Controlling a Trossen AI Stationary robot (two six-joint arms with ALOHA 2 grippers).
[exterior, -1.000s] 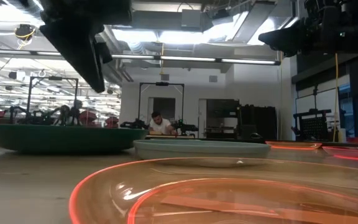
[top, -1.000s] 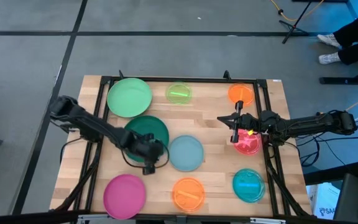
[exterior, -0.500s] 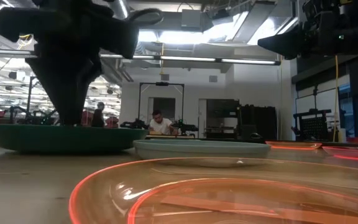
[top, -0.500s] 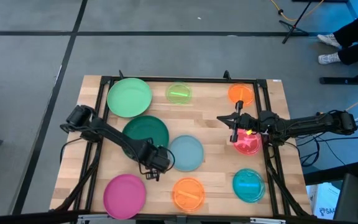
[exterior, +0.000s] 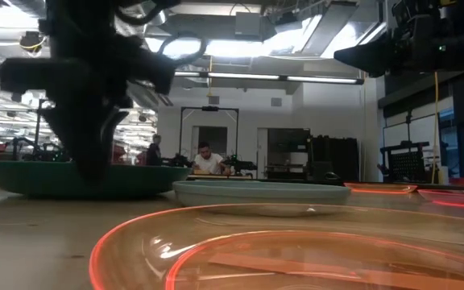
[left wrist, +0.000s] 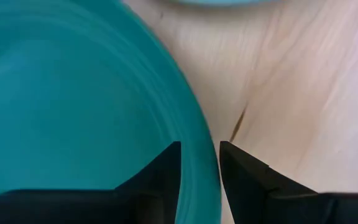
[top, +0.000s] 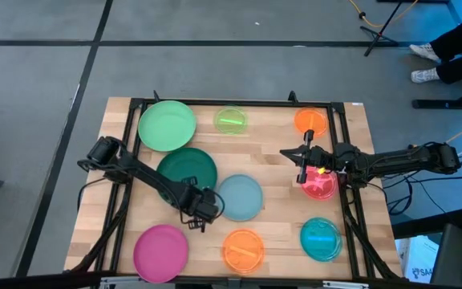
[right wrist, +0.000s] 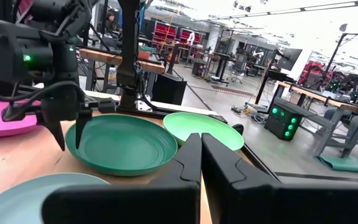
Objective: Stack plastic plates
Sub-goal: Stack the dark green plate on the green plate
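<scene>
I have the left gripper (left wrist: 199, 163) low at the dark green plate (top: 187, 171), jaws part-open astride its rim beside the grey-blue plate (top: 240, 197), seemingly to pinch it. Right gripper (top: 302, 163) hovers shut over the tabletop (top: 271, 144), waiting.

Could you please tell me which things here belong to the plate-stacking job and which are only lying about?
Belong to the job:
- dark green plate, its rim between the left gripper's fingers
- light green, grey-blue and magenta plates
- small orange plate

Lying about:
- cables beside the table
</scene>
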